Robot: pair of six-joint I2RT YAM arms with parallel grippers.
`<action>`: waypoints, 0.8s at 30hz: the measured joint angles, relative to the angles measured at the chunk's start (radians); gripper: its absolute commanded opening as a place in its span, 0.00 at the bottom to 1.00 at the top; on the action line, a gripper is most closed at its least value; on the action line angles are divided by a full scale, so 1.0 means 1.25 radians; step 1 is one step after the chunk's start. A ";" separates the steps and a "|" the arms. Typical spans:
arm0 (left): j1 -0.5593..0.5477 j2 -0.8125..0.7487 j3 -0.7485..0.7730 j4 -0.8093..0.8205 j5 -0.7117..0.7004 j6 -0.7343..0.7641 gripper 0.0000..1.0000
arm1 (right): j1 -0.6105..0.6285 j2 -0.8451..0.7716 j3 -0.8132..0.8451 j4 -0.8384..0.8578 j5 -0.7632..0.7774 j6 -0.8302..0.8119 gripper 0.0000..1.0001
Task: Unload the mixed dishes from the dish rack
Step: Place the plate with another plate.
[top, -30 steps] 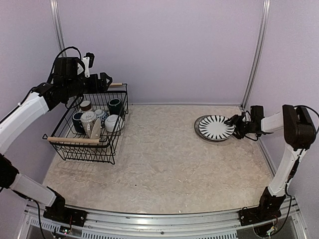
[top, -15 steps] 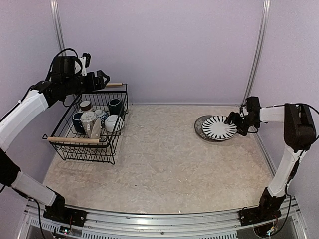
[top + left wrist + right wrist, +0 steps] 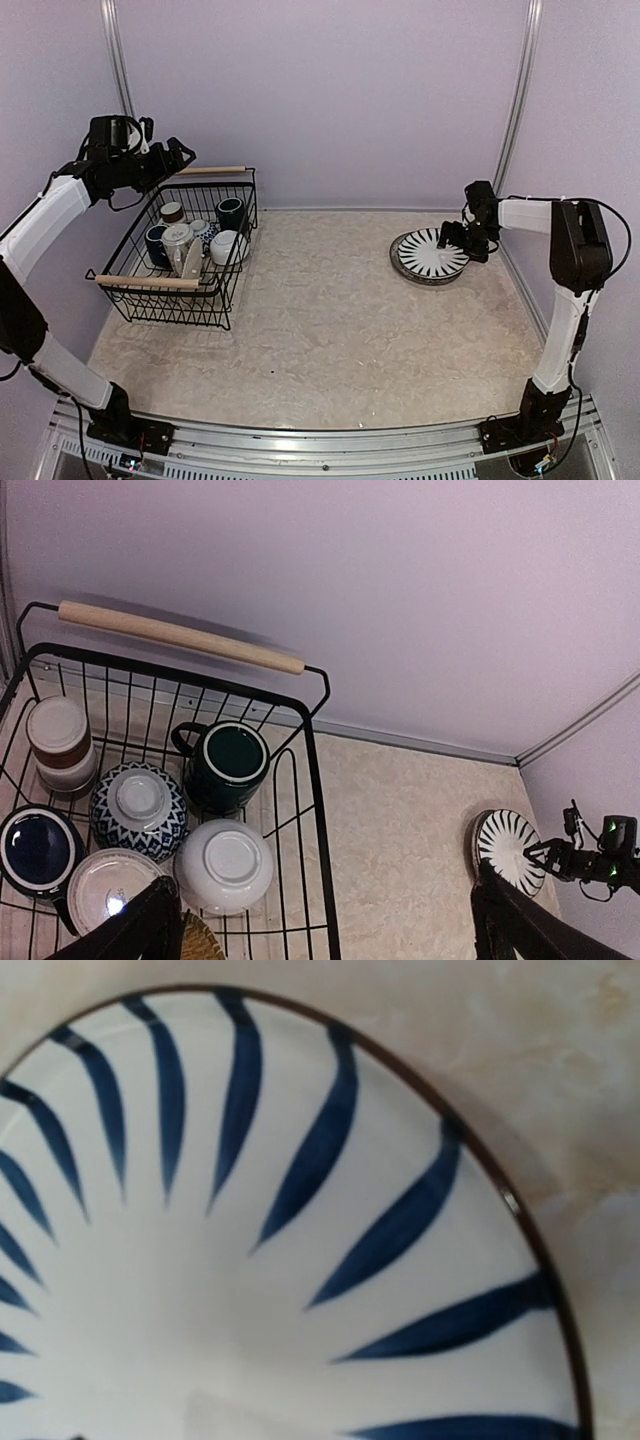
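Note:
The black wire dish rack [image 3: 236, 262] stands at the left and holds a dark mug [image 3: 228, 763], a dark blue mug [image 3: 38, 845], a brown-white cup [image 3: 60, 742], an upturned white bowl [image 3: 228, 865], a white mug [image 3: 105, 905] and a yellowish woven plate [image 3: 200, 946]. My left gripper [image 3: 180, 156] is open and empty, high above the rack's far wooden handle [image 3: 180, 637]. The striped plate [image 3: 428, 255] lies on a dark grey plate at the right and fills the right wrist view [image 3: 250, 1260]. My right gripper [image 3: 460, 238] is at its far right rim; its fingers are open.
A blue-patterned upturned cup [image 3: 138, 805] also sits in the rack. The rack's near wooden handle [image 3: 148, 283] faces the arms. Walls close the table at the back and both sides, and a metal rail [image 3: 300, 445] runs along the near edge.
My left gripper has pulled back to the left, away from the rack. My right gripper has opened wider at the plate's right side, and the plate shifted slightly left.

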 measured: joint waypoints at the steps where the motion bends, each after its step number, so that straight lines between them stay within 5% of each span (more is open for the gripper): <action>1: 0.013 0.003 0.000 -0.002 0.010 -0.007 0.96 | 0.002 0.006 0.011 -0.013 0.009 -0.003 1.00; 10: 0.053 0.008 0.005 -0.013 0.072 -0.042 0.99 | 0.037 0.074 0.161 -0.140 0.116 -0.053 1.00; 24: 0.056 0.002 0.042 -0.036 0.132 -0.058 0.99 | 0.139 -0.036 0.126 -0.191 0.210 -0.006 1.00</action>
